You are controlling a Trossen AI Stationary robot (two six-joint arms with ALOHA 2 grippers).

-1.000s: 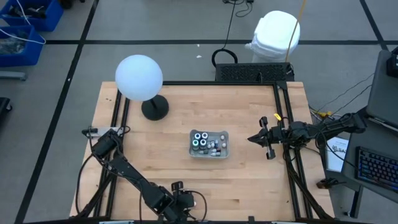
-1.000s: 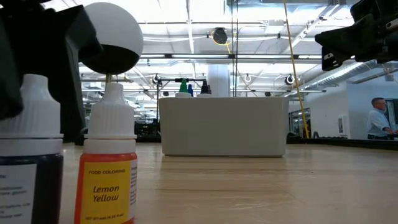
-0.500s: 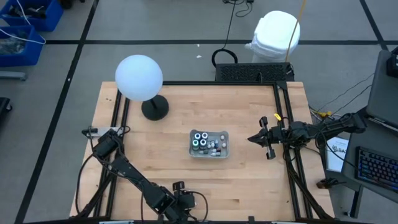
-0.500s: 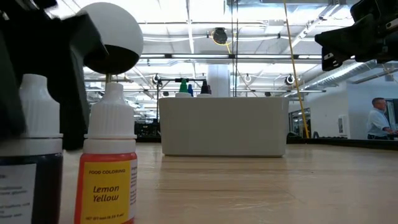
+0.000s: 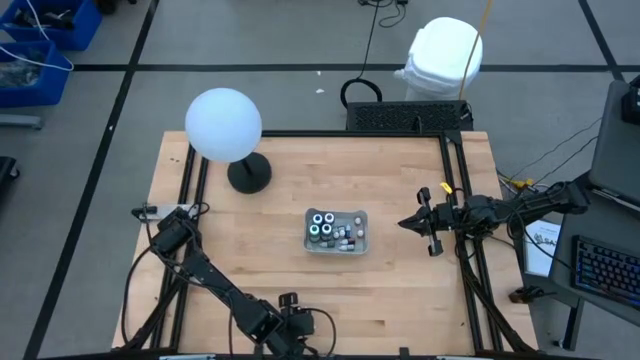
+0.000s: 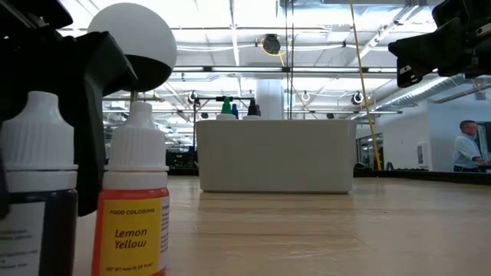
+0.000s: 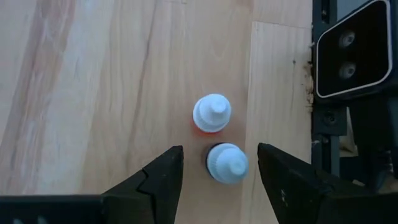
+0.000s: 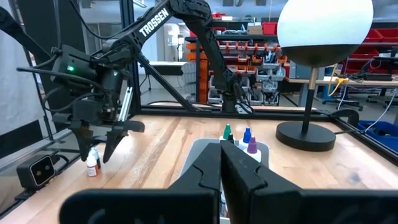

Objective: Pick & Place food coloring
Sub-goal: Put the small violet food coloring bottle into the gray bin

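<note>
Two white-capped dropper bottles of food coloring stand upright on the wood at the table's near edge. One is dark-bodied (image 7: 227,163) and one is labelled Lemon Yellow (image 6: 134,207). My left gripper (image 7: 219,179) hangs open above them, slanting down. Its fingers stand on either side of the dark bottle (image 6: 38,176) without visibly touching it. More food coloring sits in the clear tray (image 5: 336,231) at mid-table. My right gripper (image 5: 405,223) waits shut and level at the table's right edge.
A lamp with a white globe (image 5: 223,124) stands on its dark base (image 5: 249,173) at the far left. The low camera's black housing (image 7: 354,50) sits right beside the two bottles. A white bin (image 5: 445,55) stands beyond the far edge. A person (image 6: 466,146) is far back in the room.
In the low view my left gripper's dark fingers have edged a little around the dark-bodied bottle and have stayed open. Both bottles stand where they were.
</note>
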